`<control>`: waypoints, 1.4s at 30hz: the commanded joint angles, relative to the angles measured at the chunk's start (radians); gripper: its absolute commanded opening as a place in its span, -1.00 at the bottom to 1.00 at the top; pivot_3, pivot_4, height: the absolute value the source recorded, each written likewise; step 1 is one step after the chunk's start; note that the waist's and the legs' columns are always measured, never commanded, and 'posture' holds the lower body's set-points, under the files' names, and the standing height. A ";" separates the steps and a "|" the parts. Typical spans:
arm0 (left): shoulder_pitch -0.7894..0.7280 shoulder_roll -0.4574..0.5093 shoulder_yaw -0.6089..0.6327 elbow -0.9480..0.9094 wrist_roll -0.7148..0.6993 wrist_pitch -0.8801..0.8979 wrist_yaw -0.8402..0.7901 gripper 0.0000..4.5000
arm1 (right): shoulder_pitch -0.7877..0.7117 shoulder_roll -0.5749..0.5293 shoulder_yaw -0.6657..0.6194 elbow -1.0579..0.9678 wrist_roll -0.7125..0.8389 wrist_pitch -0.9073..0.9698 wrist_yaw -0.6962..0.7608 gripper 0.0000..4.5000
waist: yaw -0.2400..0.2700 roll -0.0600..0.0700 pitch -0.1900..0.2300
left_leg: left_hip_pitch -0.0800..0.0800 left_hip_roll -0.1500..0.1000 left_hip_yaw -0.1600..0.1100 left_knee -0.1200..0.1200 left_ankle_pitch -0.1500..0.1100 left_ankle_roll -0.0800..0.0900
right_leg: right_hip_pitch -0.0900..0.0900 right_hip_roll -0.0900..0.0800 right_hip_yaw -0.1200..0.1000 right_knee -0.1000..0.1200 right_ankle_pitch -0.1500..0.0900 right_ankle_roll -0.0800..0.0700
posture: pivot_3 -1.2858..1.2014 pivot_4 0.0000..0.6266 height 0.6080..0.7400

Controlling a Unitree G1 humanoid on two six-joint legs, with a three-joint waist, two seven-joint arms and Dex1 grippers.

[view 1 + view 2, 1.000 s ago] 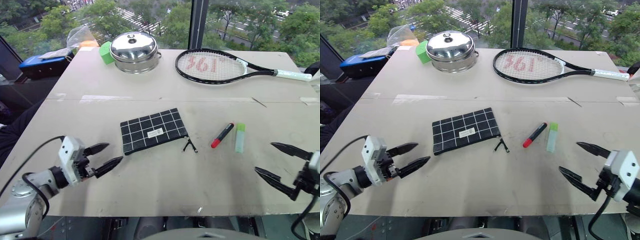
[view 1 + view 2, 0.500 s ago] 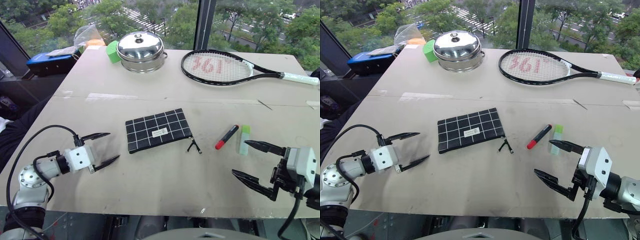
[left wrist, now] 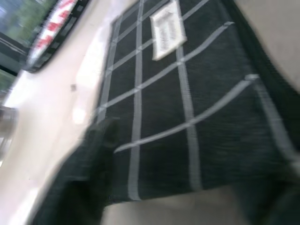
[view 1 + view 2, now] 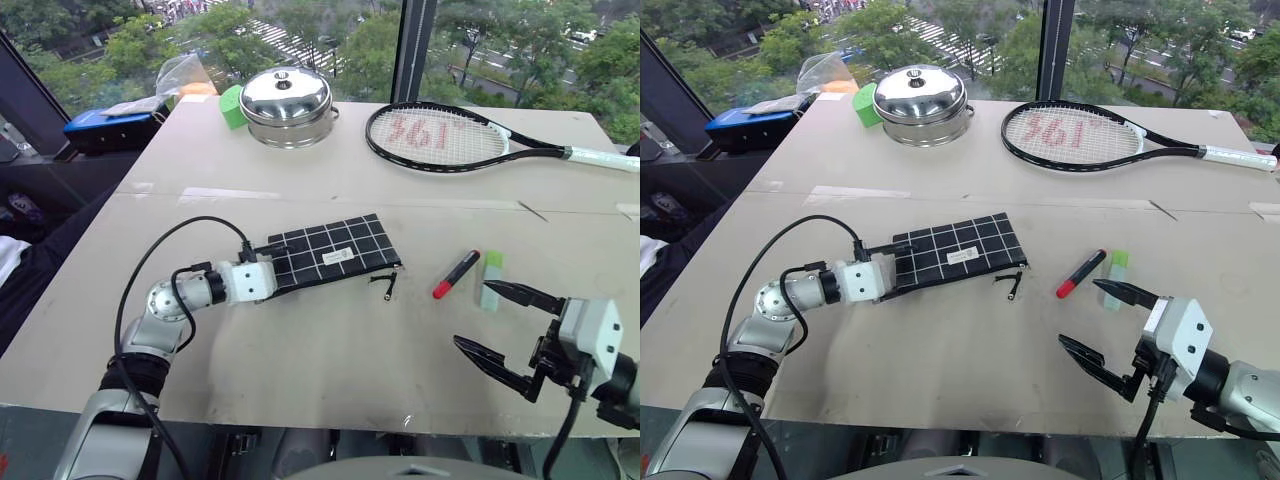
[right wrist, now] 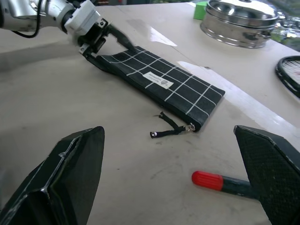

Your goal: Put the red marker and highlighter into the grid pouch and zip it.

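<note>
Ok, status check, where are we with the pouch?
Left gripper open around grid pouch end, not gripping it yet. Right gripper open, empty, near highlighter and red marker. Both still on table. Nothing blocking.

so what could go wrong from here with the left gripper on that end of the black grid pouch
The left gripper's open fingers only straddle the left end of the black white-gridded fabric pouch, so it may slip or drag when the zipper pull is tugged. The open right gripper hangs close to the pale green highlighter and red-capped black marker and could knock them.
</note>
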 commanded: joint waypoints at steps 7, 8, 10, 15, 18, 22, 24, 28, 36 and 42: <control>0.071 0.012 0.012 -0.243 -0.212 0.375 -0.109 -0.97 | -0.295 0.059 0.310 -0.034 -0.209 0.476 -0.441 1.00 | -0.016 -0.002 0.000 | -0.002 0.001 -0.001 -0.001 0.000 0.000 | -0.002 0.001 0.000 0.001 0.001 -0.003 | 0.03 -0.52 1.00; 0.075 0.014 0.012 -0.277 -0.231 0.423 -0.114 -0.97 | -0.367 0.138 0.320 0.010 -0.140 0.581 -0.478 1.00 | -0.018 -0.002 0.000 | -0.002 0.001 -0.001 -0.001 0.000 0.000 | -0.002 0.001 0.000 0.001 0.001 -0.003 | 0.03 -0.52 1.00; 0.082 0.015 0.014 -0.330 -0.256 0.498 -0.115 -0.97 | -0.493 0.305 0.306 0.086 -0.043 0.751 -0.544 1.00 | -0.027 -0.005 0.000 | -0.003 0.002 -0.002 -0.001 0.000 0.000 | -0.002 0.003 -0.001 0.001 0.001 -0.003 | 0.03 -0.52 1.00; 0.091 0.008 0.019 -0.405 -0.285 0.614 -0.095 -0.97 | -0.643 0.494 0.230 0.167 0.030 0.957 -0.604 1.00 | -0.028 -0.002 0.002 | -0.003 0.002 -0.001 -0.001 0.000 0.000 | -0.002 0.003 0.000 0.001 0.001 -0.003 | 0.03 -0.52 1.00; 0.097 0.002 0.022 -0.439 -0.296 0.657 -0.083 -0.97 | -0.695 0.542 0.214 0.210 0.039 1.005 -0.623 1.00 | -0.030 -0.002 0.002 | -0.004 0.001 -0.002 -0.002 0.000 0.000 | -0.002 0.003 0.000 0.001 0.002 -0.002 | 0.03 -0.52 1.00; 0.108 0.000 0.024 -0.478 -0.305 0.692 -0.073 -0.97 | -0.744 0.574 0.204 0.290 0.022 0.984 -0.639 1.00 | -0.033 -0.002 0.002 | -0.003 0.000 -0.001 -0.002 0.000 0.000 | -0.002 0.003 0.000 0.001 0.004 0.001 | 0.03 -0.52 1.00; 0.116 -0.001 0.027 -0.501 -0.314 0.710 -0.067 -0.97 | -0.762 0.568 0.216 0.333 0.002 0.958 -0.640 1.00 | -0.033 -0.002 0.002 | -0.003 0.000 -0.001 -0.002 0.000 0.000 | -0.002 0.003 0.000 0.001 0.004 0.001 | 0.03 -0.52 1.00; 0.129 0.003 0.031 -0.533 -0.324 0.730 -0.065 -0.97 | -0.784 0.559 0.229 0.385 -0.022 0.895 -0.633 1.00 | -0.034 -0.002 0.002 | -0.003 0.000 -0.001 -0.002 0.000 0.000 | -0.002 0.003 0.000 0.001 0.004 0.001 | 0.03 -0.52 1.00; 0.138 0.014 0.038 -0.576 -0.341 0.765 -0.066 -1.00 | -0.803 0.536 0.254 0.440 -0.056 0.779 -0.609 0.65 | -0.036 -0.001 0.003 | -0.003 0.000 -0.001 -0.002 0.000 0.000 | -0.002 0.004 0.000 0.001 0.004 0.001 | 0.03 -0.52 1.00; 0.142 0.020 0.037 -0.599 -0.350 0.786 -0.069 -1.00 | -0.793 0.498 0.292 0.442 -0.073 0.728 -0.580 -0.62 | -0.037 -0.001 0.003 | -0.003 0.000 -0.001 -0.002 0.000 0.000 | -0.002 0.004 0.000 0.001 0.004 0.001 | 0.03 -0.52 1.00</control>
